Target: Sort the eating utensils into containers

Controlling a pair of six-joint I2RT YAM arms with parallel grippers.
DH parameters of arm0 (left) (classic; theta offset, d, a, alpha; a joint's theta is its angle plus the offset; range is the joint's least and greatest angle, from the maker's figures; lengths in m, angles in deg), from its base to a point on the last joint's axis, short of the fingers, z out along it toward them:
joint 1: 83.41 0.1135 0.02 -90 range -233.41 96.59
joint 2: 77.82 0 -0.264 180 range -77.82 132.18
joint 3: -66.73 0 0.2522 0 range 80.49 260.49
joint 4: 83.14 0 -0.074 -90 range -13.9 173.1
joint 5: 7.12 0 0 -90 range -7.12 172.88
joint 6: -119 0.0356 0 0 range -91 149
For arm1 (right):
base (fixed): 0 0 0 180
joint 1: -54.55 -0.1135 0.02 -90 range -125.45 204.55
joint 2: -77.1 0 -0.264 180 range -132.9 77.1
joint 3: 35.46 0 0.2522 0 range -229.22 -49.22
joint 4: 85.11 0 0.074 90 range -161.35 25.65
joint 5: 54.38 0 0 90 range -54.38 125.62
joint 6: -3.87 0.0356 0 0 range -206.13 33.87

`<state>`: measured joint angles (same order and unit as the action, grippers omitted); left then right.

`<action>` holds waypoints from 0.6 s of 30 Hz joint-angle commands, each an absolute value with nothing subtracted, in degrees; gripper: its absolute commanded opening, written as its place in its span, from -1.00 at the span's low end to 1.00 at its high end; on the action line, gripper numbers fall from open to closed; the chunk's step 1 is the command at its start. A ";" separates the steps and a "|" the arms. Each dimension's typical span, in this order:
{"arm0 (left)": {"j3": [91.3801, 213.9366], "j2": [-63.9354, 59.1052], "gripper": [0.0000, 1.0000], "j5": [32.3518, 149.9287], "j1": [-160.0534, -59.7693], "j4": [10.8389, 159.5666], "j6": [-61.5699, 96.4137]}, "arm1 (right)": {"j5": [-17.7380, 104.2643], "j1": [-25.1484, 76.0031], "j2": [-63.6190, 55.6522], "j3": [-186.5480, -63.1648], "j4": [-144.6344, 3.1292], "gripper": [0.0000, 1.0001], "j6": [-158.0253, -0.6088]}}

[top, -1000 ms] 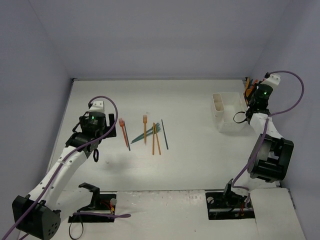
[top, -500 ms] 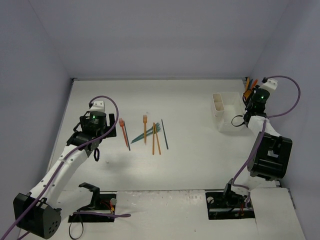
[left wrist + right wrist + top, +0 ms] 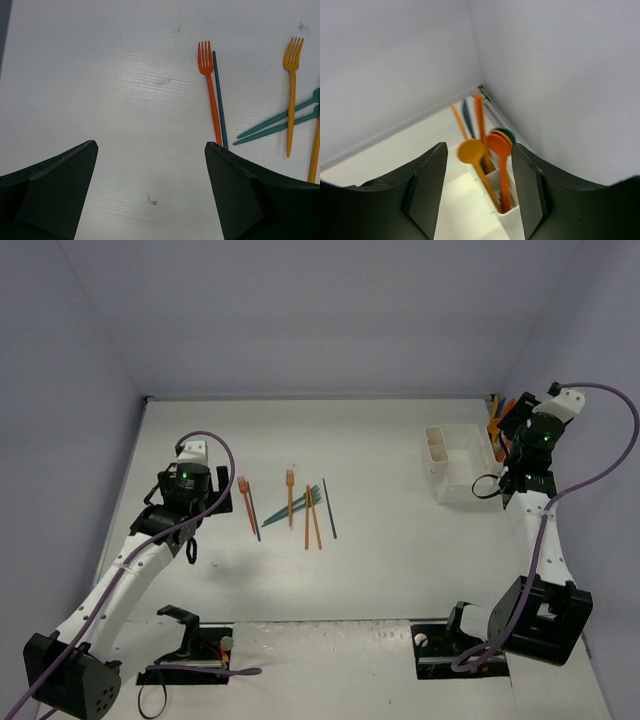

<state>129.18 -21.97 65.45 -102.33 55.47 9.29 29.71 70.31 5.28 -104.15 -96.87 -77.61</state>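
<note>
Several orange and teal utensils (image 3: 300, 505) lie loose on the white table. My left gripper (image 3: 203, 498) hangs open just left of them, nothing between its fingers. Its wrist view shows a red-orange fork (image 3: 209, 80), a teal stick (image 3: 218, 95) and a yellow-orange fork (image 3: 291, 90). The white container (image 3: 460, 465) stands at the back right. My right gripper (image 3: 515, 420) hovers above its right end, open. A blurred yellow-orange spoon (image 3: 472, 152) stands in a compartment (image 3: 512, 215) between the jaws, touching neither, beside a red-orange spoon (image 3: 500, 145).
The right wall and the back wall meet close behind the container. More orange and teal handles (image 3: 470, 112) stand in the compartment beyond. Two teal utensils (image 3: 280, 125) cross under the yellow-orange fork. Arm bases and cables sit at the near edge.
My right gripper has opened and let go of the yellow-orange spoon, which now stands in the container; that arm has risen and swung right. The left arm has not moved.
</note>
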 commanded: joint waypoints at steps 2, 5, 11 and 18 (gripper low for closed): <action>131.03 -23.06 0.73 66.36 -101.96 58.54 9.49 | 31.95 59.68 9.45 -111.35 -84.29 0.06 -76.38; 130.94 -22.72 0.73 66.96 -101.96 58.75 9.49 | 33.48 51.02 4.26 -116.70 -73.58 0.08 -76.98; 130.95 -22.02 0.73 67.40 -101.96 58.83 9.40 | 34.08 36.20 -6.08 -122.55 -59.57 0.08 -75.07; 130.73 -21.36 0.73 68.20 -101.96 58.93 9.02 | 36.28 27.25 -16.81 -127.07 -55.91 0.03 -70.31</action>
<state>129.18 -21.69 67.77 -102.33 56.20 9.25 35.69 30.87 -13.61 -121.96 -59.30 -73.73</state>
